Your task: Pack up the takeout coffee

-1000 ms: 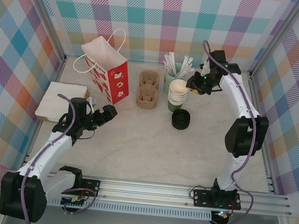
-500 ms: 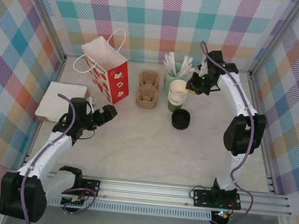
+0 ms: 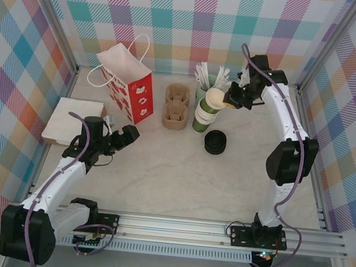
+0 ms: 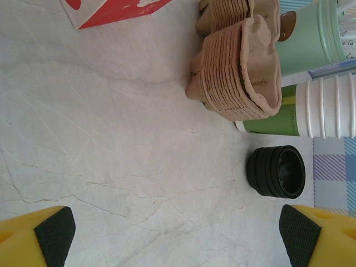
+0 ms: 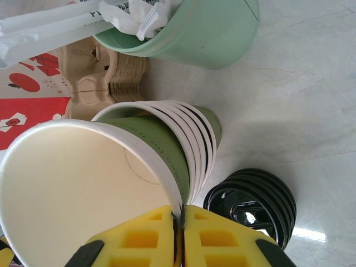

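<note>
The takeout coffee cup [image 5: 72, 189], dark green outside and cream inside, has no lid on it and tilts up out of the stack of green cups [image 5: 197, 139]. My right gripper [image 5: 179, 222] is shut on its rim, one finger inside and one outside. From above, the held cup [image 3: 215, 99] hangs over the stack [image 3: 200, 118], with the right gripper [image 3: 228, 99] beside it. A stack of black lids [image 3: 215, 141] lies on the table just in front. My left gripper [image 3: 127, 134] stands open and holds nothing, well above the table at the left.
A red-and-white paper bag [image 3: 127, 83] stands at the back left, with napkins [image 3: 72, 121] at the left wall. Brown pulp cup carriers [image 3: 176, 106] sit beside the cup stack. A pale green pot of stirrers [image 5: 200, 33] stands behind it.
My right gripper has closed on the top cup's rim and drawn it up and back, out of the stack. The left arm has not moved.
</note>
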Controlling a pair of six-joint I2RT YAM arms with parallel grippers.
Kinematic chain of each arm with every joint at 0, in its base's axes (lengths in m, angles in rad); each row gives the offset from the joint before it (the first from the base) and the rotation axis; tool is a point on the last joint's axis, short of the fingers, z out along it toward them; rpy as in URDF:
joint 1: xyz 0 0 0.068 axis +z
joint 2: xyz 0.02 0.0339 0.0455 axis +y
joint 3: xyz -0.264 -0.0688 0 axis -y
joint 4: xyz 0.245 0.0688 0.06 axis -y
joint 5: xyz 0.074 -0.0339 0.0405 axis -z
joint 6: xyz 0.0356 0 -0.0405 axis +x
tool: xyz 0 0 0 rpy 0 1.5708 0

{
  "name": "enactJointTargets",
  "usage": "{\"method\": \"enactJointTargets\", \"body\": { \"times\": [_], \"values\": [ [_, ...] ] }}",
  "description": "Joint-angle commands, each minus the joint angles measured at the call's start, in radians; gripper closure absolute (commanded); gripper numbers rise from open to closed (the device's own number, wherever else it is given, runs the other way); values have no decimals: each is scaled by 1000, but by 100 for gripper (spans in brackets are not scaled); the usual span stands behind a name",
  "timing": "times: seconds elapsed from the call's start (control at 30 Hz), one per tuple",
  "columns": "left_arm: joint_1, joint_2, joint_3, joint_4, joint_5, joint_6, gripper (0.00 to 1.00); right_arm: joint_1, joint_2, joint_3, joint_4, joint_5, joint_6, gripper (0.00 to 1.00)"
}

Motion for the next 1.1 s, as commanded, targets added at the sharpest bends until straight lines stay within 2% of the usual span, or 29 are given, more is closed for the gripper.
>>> {"method": "enactJointTargets", "body": {
  "times": [0.0,0.37,0.57,0.73,0.9,1.07],
  "values": [
    [-12,-3,8,4,-4,-8,4,7,-24,48,-53,7,-26,89],
    [-14,-18,28,-5,13,-12,4,7,-122,191,-138,26,-33,89],
    [-14,-36,43,-1,37,-29,4,13,-225,159,-155,9,-28,89],
    [-16,-47,50,7,48,-43,4,55,-374,-40,-92,-2,5,90],
    [-17,-41,52,11,48,-45,4,148,-529,-352,30,21,89,90],
    [-19,-28,49,17,50,-51,4,250,-580,-572,123,93,149,90]
  ]
}}
